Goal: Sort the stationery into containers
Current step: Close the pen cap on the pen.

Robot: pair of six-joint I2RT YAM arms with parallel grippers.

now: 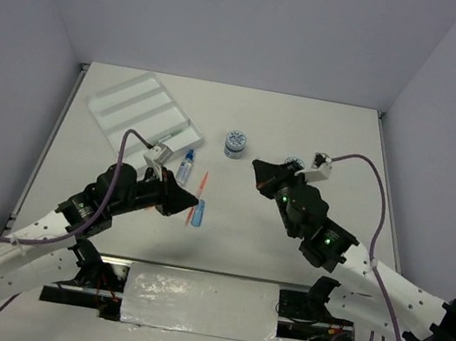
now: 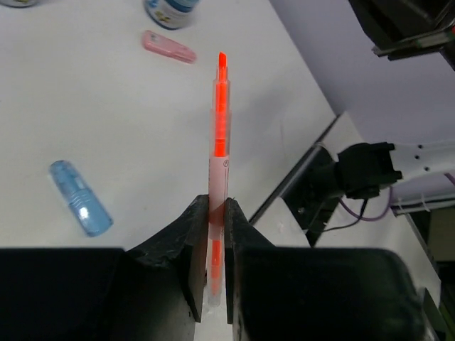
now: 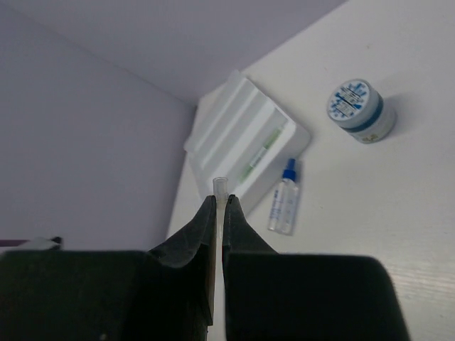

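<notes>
My left gripper is shut on a thin orange pen, near its middle, above the table. The pen also shows in the top view. A blue cap lies beside it. A pink cap lies further off, near a pot. My right gripper is shut on a thin clear tube-like piece. The white tray holds a grey-green pen. A blue-capped bottle lies by the tray's near corner.
One blue-white pot stands mid-table. A second pot is partly hidden behind my right wrist. White walls close in the table on three sides. A foil-like sheet lies between the arm bases.
</notes>
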